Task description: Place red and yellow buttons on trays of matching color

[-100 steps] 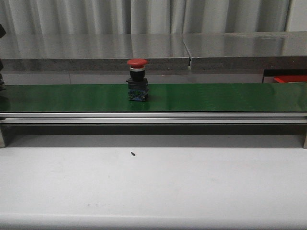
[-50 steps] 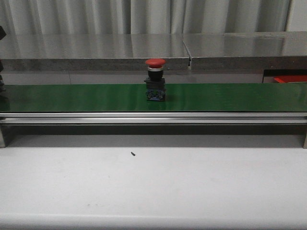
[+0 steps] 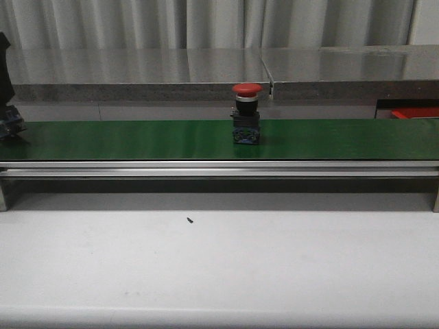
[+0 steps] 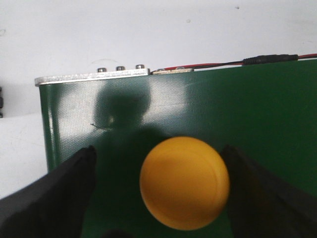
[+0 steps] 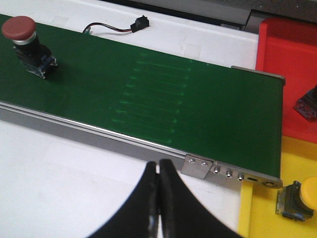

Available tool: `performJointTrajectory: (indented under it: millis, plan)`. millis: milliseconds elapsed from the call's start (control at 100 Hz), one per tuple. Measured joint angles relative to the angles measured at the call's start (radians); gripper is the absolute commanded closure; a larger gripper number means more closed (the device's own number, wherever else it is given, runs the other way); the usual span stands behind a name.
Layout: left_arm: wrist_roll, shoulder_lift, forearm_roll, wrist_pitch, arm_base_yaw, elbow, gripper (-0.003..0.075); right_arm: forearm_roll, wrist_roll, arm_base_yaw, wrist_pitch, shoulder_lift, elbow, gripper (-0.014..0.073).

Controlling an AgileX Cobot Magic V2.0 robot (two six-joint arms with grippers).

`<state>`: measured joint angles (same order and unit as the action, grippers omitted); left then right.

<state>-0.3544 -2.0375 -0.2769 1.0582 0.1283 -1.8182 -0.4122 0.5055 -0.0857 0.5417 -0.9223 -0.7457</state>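
Red button [image 3: 246,113] upright on green belt [image 3: 137,140], a little right of centre in front view; blue base down, cap up. Neither gripper clearly visible here; dark shape at far left edge of belt, identity unclear. Sliver of red tray [image 3: 416,112] at far right behind belt.

Left wrist view: yellow button [image 4: 184,182] seen cap-on, sitting between the two dark fingers [image 4: 54,198] of left gripper [image 4: 163,198]. Jaws spread wide, a clear gap only on the left of cap, no contact visible. Belt end and metal end plate [image 4: 91,76] just beyond the button.

Right wrist view: right gripper [image 5: 159,203] with fingertips pressed together, nothing between them, hanging over white table [image 5: 64,168] just short of belt's near rail. Red button [image 5: 27,45] far off across belt, well apart from fingertips. Red tray [image 5: 285,74] and yellow tray [image 5: 267,218] past belt end; a second yellow button [image 5: 297,198] lying on yellow tray, a dark blue part [image 5: 307,105] on red tray.
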Motion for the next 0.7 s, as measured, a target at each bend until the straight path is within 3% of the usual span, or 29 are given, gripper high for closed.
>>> performJointTrajectory:
  millis: [700]
  plan:
    - [-0.021,0.074,-0.12,0.03,-0.13,-0.17,0.0216,0.0,0.0,0.0,0.0,0.0,0.0,0.066]
